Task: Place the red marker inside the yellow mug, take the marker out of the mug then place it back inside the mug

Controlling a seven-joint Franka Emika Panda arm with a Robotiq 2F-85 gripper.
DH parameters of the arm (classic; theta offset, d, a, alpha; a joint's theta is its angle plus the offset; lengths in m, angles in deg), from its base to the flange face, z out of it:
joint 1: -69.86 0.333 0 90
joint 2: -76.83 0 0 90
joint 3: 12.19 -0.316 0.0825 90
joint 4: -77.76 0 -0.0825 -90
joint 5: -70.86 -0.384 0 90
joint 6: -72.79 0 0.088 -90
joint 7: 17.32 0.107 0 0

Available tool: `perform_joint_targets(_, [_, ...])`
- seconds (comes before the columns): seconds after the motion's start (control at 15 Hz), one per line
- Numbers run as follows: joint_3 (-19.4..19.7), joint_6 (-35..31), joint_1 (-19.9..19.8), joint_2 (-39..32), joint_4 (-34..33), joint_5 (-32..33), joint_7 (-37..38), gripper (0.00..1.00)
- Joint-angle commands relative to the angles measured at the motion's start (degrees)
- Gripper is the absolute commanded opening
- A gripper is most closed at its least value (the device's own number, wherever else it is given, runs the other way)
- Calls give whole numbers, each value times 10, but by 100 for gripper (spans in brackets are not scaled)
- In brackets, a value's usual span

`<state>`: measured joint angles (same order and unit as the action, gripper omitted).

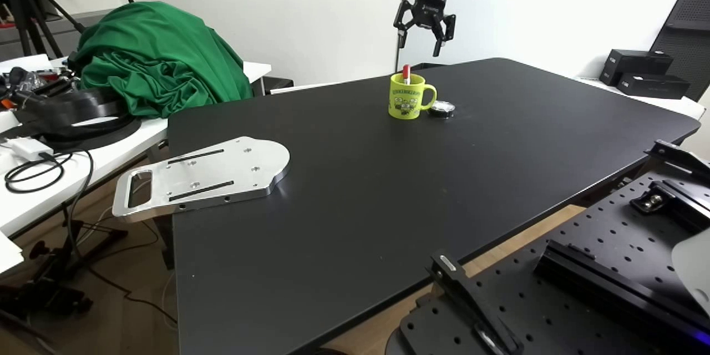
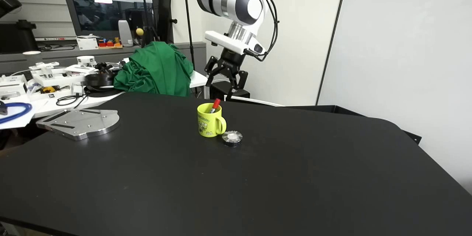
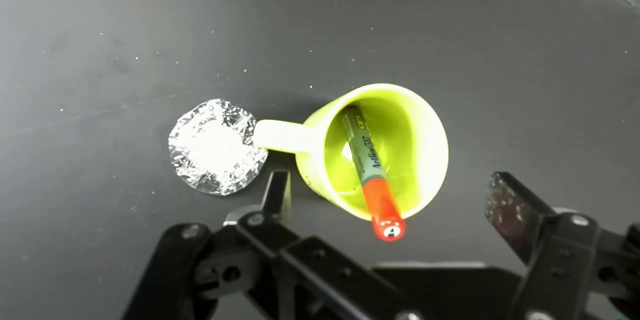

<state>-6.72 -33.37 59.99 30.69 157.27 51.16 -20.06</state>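
Yellow-green cylindrical mug (image 1: pixel 404 101): upright on the flat black tabletop (image 1: pixel 310 233), handle (image 3: pixel 282 136) pointing right in both exterior views.
Thin red-capped grey marker (image 3: pixel 371 174): inside the mug, tilted, cap (image 3: pixel 382 205) uppermost and projecting at the far rim in both exterior views.
Black two-fingered gripper (image 1: pixel 419 49): higher than the mug and apart from it, fingers (image 3: pixel 511 212) spread wide, pinching nothing.
Round silvery foil-topped disc (image 2: pixel 232 136): just right of the handle; contact cannot be told.
Marker in mug: achieved as things lie; this fits either the first placing or the last.
Marker out of mug: not shown; if only the first placing is complete, this lift is left, the exposed cap being the likely grasp.
Marker back in mug: undecidable here; if this is the final placing, only drawing the gripper away remains.
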Motion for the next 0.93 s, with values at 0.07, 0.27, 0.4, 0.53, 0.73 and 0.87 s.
perform_joint_targets(0.07, [-8,24,-11,-4,-17,36,11,100])
perform_joint_targets(0.27, [-6,24,-8,-13,-25,55,16,100])
perform_joint_targets(0.4, [-5,25,-5,-20,-34,66,20,100])
perform_joint_targets(0.53, [-5,28,-4,-29,-47,76,24,100])
perform_joint_targets(0.73, [-4,34,-4,-49,-76,80,47,100])
perform_joint_targets(0.87, [-4,50,-4,-66,-103,80,64,100])
